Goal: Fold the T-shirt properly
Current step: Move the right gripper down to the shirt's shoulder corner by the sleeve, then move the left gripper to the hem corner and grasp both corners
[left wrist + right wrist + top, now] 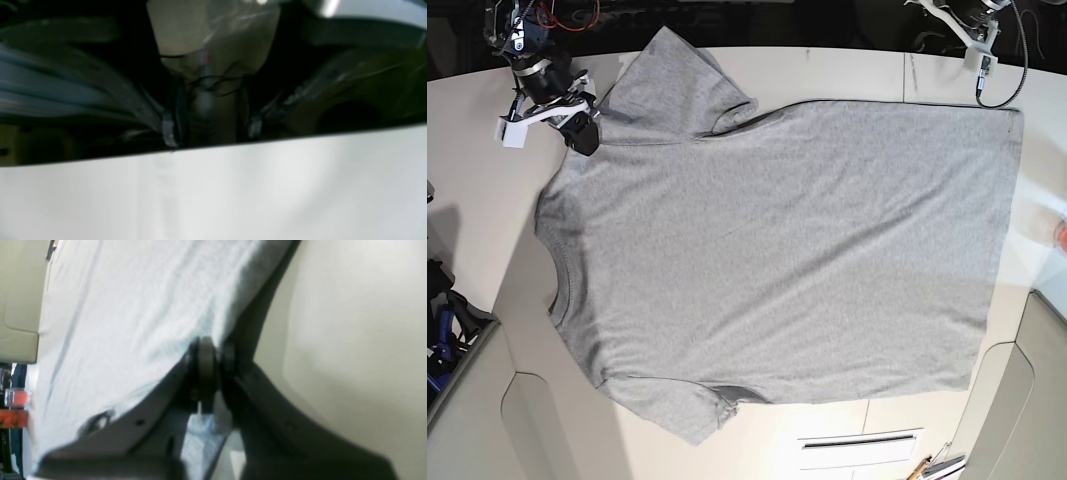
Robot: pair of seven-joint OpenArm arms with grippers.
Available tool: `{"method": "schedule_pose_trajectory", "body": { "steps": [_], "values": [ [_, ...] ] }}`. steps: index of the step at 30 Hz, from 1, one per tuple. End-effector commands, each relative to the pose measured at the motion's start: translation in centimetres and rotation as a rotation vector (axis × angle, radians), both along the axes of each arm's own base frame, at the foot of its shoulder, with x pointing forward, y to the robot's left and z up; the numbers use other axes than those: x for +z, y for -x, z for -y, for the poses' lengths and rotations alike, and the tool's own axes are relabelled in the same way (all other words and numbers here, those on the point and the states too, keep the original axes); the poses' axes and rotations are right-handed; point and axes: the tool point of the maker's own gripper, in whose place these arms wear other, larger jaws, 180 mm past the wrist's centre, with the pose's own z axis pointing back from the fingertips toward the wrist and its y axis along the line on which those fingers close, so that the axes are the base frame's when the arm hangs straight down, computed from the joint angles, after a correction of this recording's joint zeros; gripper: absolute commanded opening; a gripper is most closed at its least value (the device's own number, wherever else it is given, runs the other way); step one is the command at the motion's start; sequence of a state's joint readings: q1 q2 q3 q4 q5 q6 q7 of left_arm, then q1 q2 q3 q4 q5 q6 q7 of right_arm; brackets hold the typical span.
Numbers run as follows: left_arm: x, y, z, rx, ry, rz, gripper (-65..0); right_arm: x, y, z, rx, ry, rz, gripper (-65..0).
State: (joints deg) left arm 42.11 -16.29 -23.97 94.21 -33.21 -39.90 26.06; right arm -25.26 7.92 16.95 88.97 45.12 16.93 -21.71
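The heather-grey T-shirt (777, 260) lies spread flat on the white table (477, 200), plain side up, with the neck at the left and the hem at the right. My right gripper (582, 135) is at the shirt's upper left, by the far sleeve (682, 85). In the right wrist view, the gripper (210, 353) is shut on an edge of the grey fabric (133, 306). My left gripper (211, 130) is open and empty, past the table edge (213, 148). Its arm (972, 35) shows at the top right, off the shirt.
An orange object (1063, 232) sits at the right edge of the table. Beige panels stand at the bottom left (467, 420) and bottom right (1027, 400). A white strip (857, 450) lies near the front edge below the shirt. Cables hang at the top right (1007, 60).
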Motion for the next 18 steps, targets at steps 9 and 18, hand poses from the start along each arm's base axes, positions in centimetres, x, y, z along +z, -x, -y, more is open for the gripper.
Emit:
{"method": "schedule_pose_trajectory", "body": {
  "steps": [9, 18],
  "values": [
    [7.5, -10.2, -5.8, 0.139, -0.016, 0.312, -37.6, 0.2, 0.0, 0.3, 0.004, 0.012, 0.004, -65.0],
    [8.9, -11.7, -6.8, 0.127, 0.012, 0.294, -37.6, 0.1, 0.1, 0.3, 0.012, 0.028, 0.0, -65.0]
  ]
}}
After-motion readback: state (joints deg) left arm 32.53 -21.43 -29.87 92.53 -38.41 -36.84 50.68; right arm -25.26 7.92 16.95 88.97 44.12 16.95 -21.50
